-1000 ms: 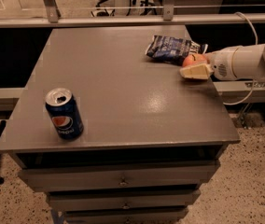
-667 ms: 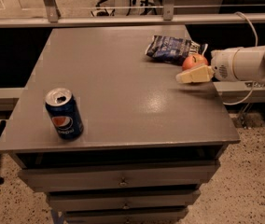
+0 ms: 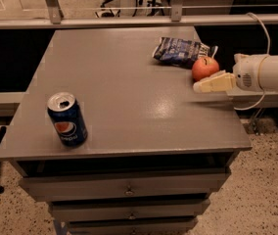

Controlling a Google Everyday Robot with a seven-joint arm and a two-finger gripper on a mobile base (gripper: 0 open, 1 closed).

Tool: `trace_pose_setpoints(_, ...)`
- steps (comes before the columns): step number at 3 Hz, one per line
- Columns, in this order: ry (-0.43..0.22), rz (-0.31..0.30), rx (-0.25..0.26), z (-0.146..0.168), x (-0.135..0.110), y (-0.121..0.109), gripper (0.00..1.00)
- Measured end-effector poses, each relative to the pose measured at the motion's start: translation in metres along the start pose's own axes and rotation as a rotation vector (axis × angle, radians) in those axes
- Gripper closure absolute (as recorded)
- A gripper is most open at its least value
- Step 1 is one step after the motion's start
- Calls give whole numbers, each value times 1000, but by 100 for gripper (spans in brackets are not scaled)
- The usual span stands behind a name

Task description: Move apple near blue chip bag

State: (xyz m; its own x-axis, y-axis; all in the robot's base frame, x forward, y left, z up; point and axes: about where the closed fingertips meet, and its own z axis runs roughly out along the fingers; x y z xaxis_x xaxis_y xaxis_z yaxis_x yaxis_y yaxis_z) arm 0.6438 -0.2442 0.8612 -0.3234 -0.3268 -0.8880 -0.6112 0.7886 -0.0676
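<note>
The orange-red apple (image 3: 205,67) rests on the grey table (image 3: 124,97) at its right edge, touching the near end of the crumpled blue chip bag (image 3: 180,50), which lies flat at the back right. My gripper (image 3: 203,81) reaches in from the right, low over the table, with its cream near finger (image 3: 213,82) just in front of the apple. The gripper is open and holds nothing. The far finger is hidden behind the apple.
An upright blue Pepsi can (image 3: 67,119) stands near the table's front left corner. Drawers (image 3: 127,190) sit under the tabletop. A metal rail (image 3: 129,19) runs behind the table. A white cable (image 3: 264,38) loops from my arm at the right.
The gripper has opened a little wider and drawn back to the right. The apple, earlier covered by the fingers, now sits in full view by the bag.
</note>
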Motion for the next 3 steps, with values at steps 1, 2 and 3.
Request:
trace_pose_setpoints(1, -149, -12, -23, -46, -1, -3, 0)
trace_pose_setpoints(2, -302, -113, -67, -91, -29, 7, 0)
trace_pose_setpoints(3, -387, -287, -151, -109, -87, 35, 0)
